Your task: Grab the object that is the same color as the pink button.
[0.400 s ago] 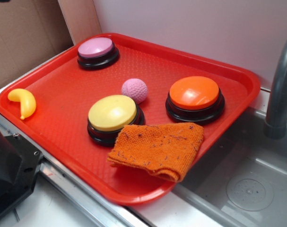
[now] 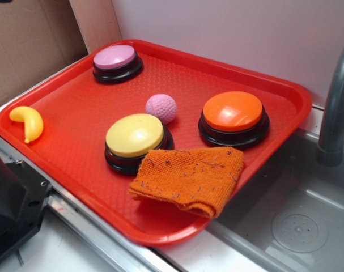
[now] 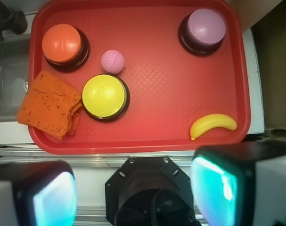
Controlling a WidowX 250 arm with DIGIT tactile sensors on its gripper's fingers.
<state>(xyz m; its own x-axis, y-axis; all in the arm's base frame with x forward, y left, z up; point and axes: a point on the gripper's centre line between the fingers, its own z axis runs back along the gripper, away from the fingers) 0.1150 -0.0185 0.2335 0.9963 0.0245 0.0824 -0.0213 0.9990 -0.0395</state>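
Observation:
A small pink dimpled ball (image 2: 161,107) lies on the red tray (image 2: 69,107), between the yellow-topped button (image 2: 135,137) and the orange-topped button (image 2: 233,115). It also shows in the wrist view (image 3: 112,61). The pink button (image 2: 115,60) with a black base stands at the tray's far left corner, and in the wrist view (image 3: 205,28) at top right. My gripper (image 3: 133,190) is open and empty, high above the robot base, well off the tray's near edge. It does not show in the exterior view.
An orange cloth (image 2: 189,177) lies on the tray's near right corner. A yellow toy banana (image 2: 27,122) lies at the tray's left edge. A grey sink (image 2: 296,221) with a faucet (image 2: 335,107) is to the right. The black robot base (image 3: 150,190) sits below the tray.

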